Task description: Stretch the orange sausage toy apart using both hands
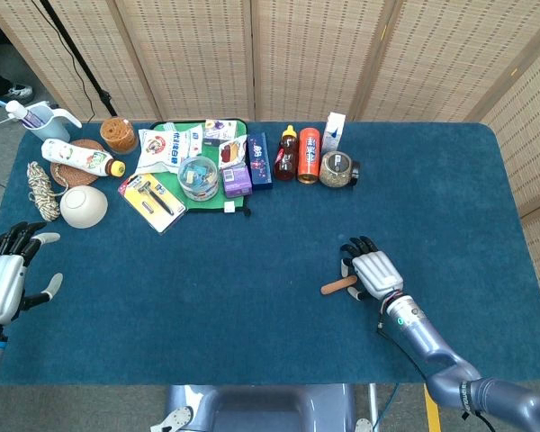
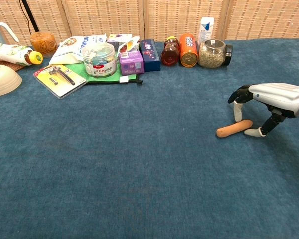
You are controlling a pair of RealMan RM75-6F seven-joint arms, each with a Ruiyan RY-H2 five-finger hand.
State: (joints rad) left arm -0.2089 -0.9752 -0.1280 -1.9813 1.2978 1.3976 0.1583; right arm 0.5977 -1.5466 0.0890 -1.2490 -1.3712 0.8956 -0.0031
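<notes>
The orange sausage toy (image 1: 337, 286) (image 2: 233, 128) lies flat on the blue table, right of centre. My right hand (image 1: 370, 272) (image 2: 269, 98) arches over its right end with fingers spread, one fingertip down behind the toy and the thumb tip on the cloth just right of it. Nothing is gripped. My left hand (image 1: 4, 284) hovers open at the table's far left edge, far from the toy, and shows only in the head view.
Along the back stand a glass jar (image 2: 212, 53), orange can (image 2: 188, 50), dark bottle (image 2: 170, 51), small boxes (image 2: 131, 61), a tub (image 2: 99, 59) on a green mat and snack bags. A white bowl (image 1: 83, 205), rope coil (image 1: 41, 188) and lotion bottle (image 1: 90, 159) sit far left.
</notes>
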